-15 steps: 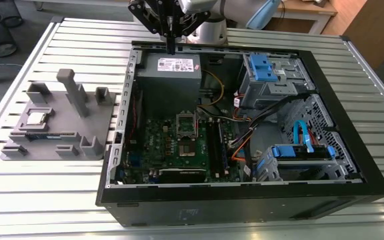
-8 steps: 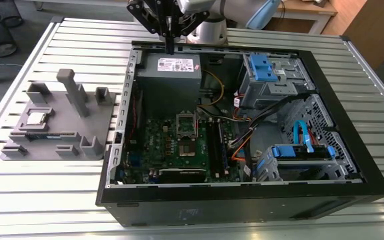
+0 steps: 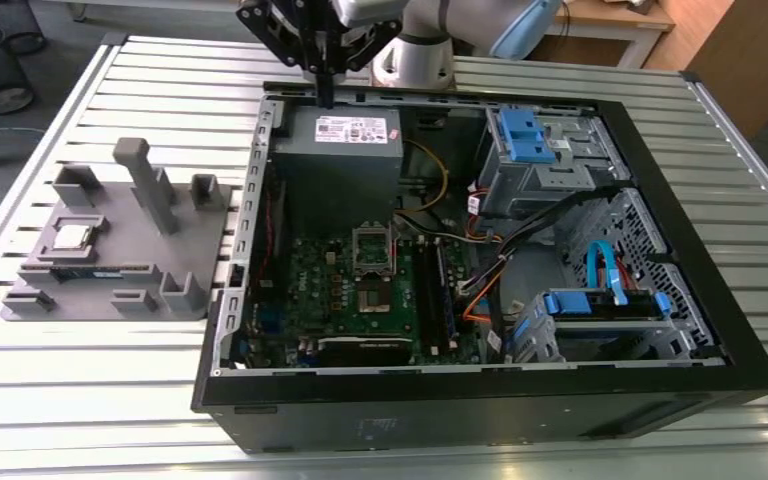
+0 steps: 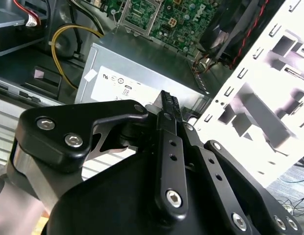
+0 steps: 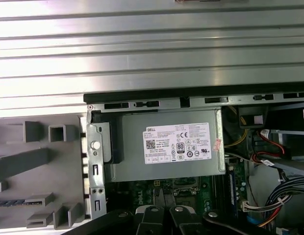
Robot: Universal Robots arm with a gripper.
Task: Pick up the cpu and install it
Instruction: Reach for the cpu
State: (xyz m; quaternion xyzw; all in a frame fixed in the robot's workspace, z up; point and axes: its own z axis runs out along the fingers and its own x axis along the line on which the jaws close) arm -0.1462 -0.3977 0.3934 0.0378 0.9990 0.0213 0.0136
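A slip is judged the main risk: the small flat square cpu with shiny silver top (image 3: 75, 236), seated low in a grey moulded holder block (image 3: 157, 250) just outside the open black metal computer case (image 3: 491, 400), could be tilted or dropped if pinched unevenly. It lies flat, top upward; being square, no long axis can be told. The black gripper (image 3: 321, 97) is held above the case's rear edge, closed on nothing.
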